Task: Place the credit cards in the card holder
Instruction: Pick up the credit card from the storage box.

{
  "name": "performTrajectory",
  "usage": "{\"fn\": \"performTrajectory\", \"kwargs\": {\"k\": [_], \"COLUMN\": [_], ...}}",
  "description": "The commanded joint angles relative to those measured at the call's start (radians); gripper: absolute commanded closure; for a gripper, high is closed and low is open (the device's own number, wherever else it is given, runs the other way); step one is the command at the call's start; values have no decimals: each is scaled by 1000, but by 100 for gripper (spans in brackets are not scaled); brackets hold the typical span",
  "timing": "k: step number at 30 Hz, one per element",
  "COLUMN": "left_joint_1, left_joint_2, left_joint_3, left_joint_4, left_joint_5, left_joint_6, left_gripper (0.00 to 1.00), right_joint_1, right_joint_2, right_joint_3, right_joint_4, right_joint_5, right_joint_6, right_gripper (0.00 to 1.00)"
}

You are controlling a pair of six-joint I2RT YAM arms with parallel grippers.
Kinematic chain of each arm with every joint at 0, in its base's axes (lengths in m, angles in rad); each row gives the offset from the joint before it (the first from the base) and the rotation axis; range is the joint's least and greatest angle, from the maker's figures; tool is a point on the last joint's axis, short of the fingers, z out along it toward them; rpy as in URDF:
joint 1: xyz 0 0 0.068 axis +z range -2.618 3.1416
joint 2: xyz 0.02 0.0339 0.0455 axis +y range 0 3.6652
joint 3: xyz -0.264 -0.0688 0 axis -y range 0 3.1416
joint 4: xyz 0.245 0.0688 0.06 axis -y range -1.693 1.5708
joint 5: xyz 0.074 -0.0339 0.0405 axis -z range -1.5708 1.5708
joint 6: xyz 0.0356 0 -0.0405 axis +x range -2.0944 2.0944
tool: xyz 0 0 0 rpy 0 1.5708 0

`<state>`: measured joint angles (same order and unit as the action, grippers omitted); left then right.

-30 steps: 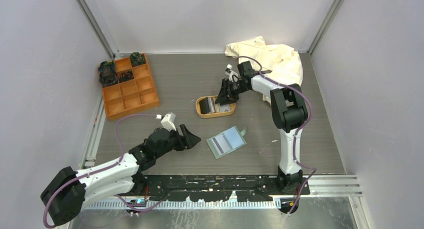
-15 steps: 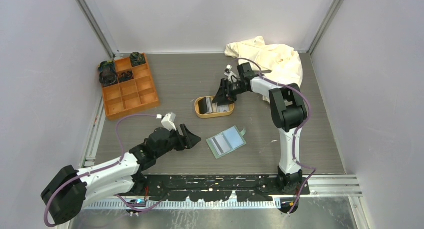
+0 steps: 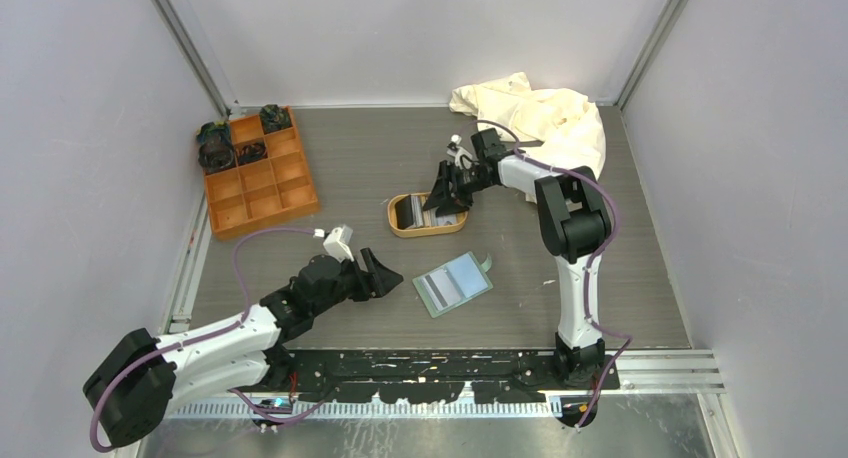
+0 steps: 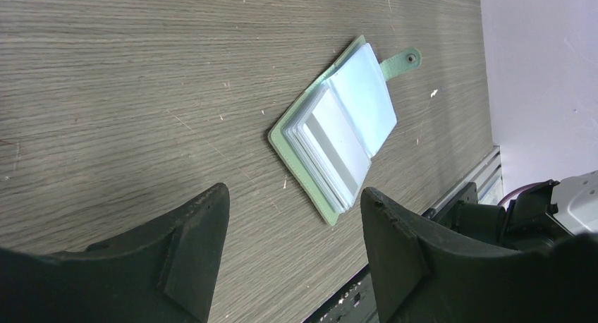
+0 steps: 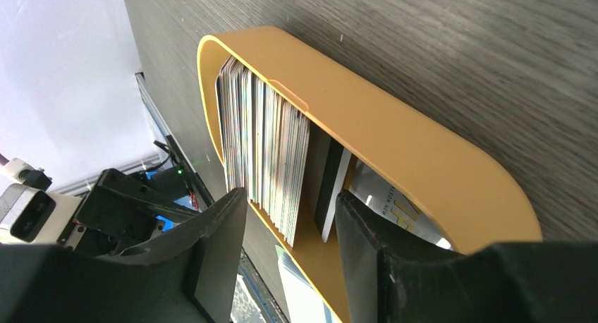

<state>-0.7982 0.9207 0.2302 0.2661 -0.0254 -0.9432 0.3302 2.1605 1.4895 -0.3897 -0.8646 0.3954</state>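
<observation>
The left gripper [image 3: 385, 277] hovers near the open card holder [image 3: 453, 284], jaws apart and empty. Farther back, the right gripper [image 5: 289, 203] has its jaws apart astride the credit cards [image 5: 264, 139] in the oval tray [image 5: 395, 125]. Closing there could pinch several cards or drag the tray, which has already slid slightly left.

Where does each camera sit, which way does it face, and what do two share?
Top external: above and behind the bases, looking down; left arm, right arm show.
Left wrist: on left arm, facing the open card holder; own fingers below.
Right wrist: looks into the tan tray at credit cards, past own fingers.
Shared: card holder, top and left wrist.
</observation>
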Motion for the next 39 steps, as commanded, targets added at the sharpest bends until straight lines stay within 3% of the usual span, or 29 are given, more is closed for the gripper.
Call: {"fn": "performTrajectory", "kwargs": {"k": [1,9,22,31,39], "left_joint_1": [4,5,4,3,4], "left_joint_2": [3,-10,-20,-9,-1], "left_joint_3": [4,1,1,-2,-4], "left_joint_4": [61,47,38,49,53], "left_joint_5": [6,0,-2,-1,1], "left_joint_6": [-6,-5,-5,-7,-9], "left_gripper": [32,32,32,32,32], "right_joint_1": [18,17,16,18,29], "right_joint_2": [0,-87,-98,-83,-69], "right_joint_3": [32,58,60,61,62], "right_joint_4": [-7,-106,-112,-120,-93], "right_joint_5": [-12,137,78,160,106], "right_joint_6": [-11,-131,-152,-133,-110], "right_gripper": [45,46,47,45,56]}}
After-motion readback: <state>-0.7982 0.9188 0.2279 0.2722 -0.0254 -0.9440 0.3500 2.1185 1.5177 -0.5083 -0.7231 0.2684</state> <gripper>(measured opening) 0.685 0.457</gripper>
